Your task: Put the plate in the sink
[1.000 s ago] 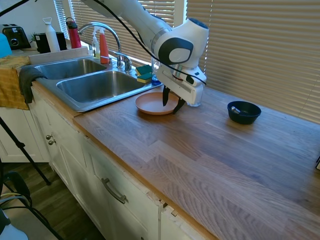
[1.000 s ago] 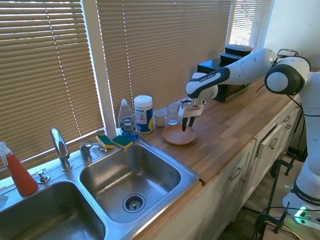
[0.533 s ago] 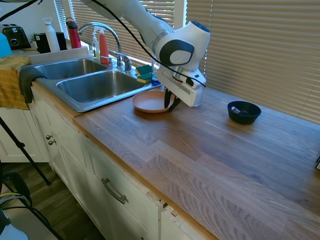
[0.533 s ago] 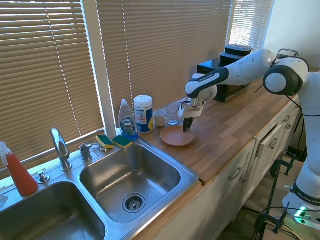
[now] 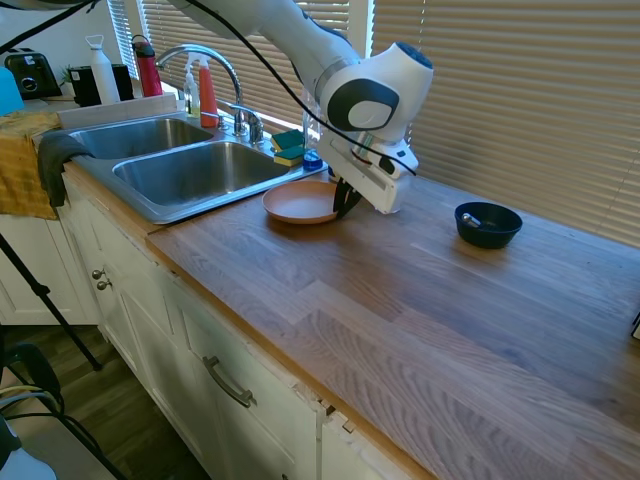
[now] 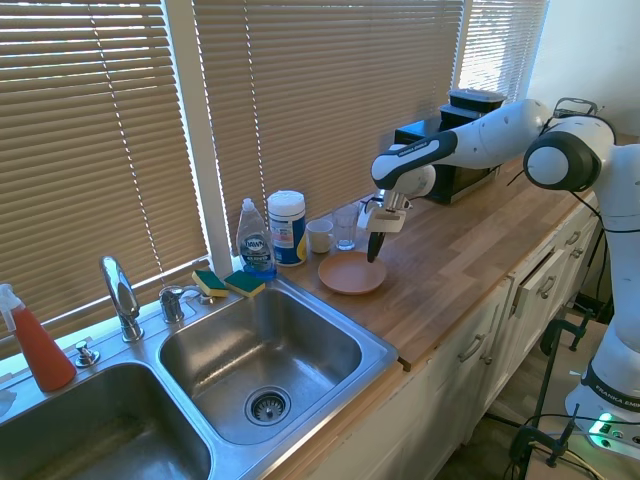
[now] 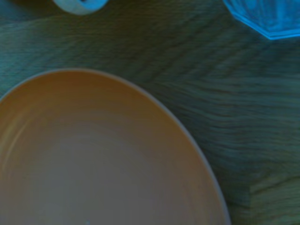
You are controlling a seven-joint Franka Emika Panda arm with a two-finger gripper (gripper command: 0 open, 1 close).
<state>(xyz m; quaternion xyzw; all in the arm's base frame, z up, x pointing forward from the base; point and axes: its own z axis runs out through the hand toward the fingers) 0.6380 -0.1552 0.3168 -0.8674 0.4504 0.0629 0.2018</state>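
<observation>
Arm reaches low, gripper [image 5: 345, 203] pointing down, fingers pinched together.

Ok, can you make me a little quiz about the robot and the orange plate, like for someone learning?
1. True or false: the plate already lies in the sink.
2. What holds the plate's rim? A) the gripper B) the faucet C) nothing
3. Fill in: the small dark bowl sits on the wooden ____.

Key: 1 false, it is at the countertop beside the basin. 2 A. 3 countertop.

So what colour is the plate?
Terracotta orange, plain with no pattern. The plate shows best in the wrist view.
</observation>
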